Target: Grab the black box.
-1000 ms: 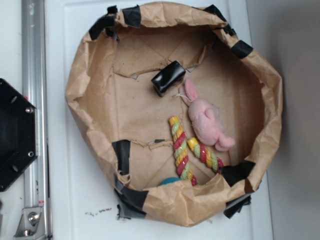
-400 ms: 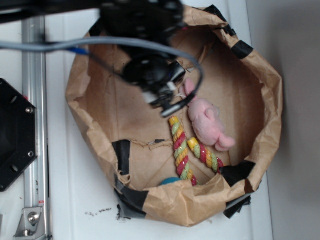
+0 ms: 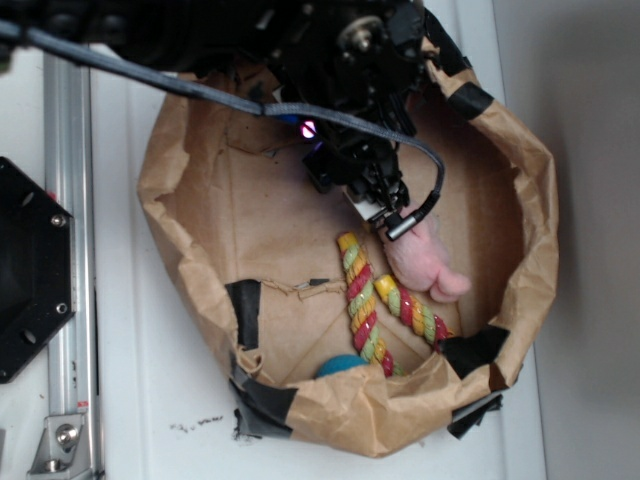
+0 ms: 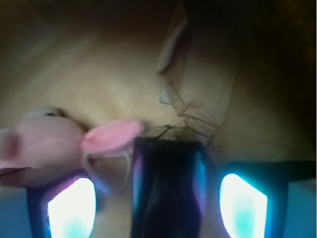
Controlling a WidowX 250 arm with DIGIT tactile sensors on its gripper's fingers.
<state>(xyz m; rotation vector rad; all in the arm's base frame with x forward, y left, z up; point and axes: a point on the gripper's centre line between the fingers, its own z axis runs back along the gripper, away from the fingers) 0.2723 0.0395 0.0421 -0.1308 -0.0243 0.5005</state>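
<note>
Claw (image 4: 156, 208) straddles black box (image 4: 167, 188), apparently unclamped.

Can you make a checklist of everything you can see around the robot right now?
Surface: brown paper bin, black tape patches on its rim, on a white table.
Job's things: black box lies between the two gripper fingers in the wrist view; mostly hidden under the arm in the exterior view.
Clutter: pink bunny beside the box, striped rope toy, blue ball.
Grippers: gripper open, fingers either side of the box, not yet closed.
Cables: grey cable over the bin.
Surroundings: metal rail, black hexagonal plate.
</note>
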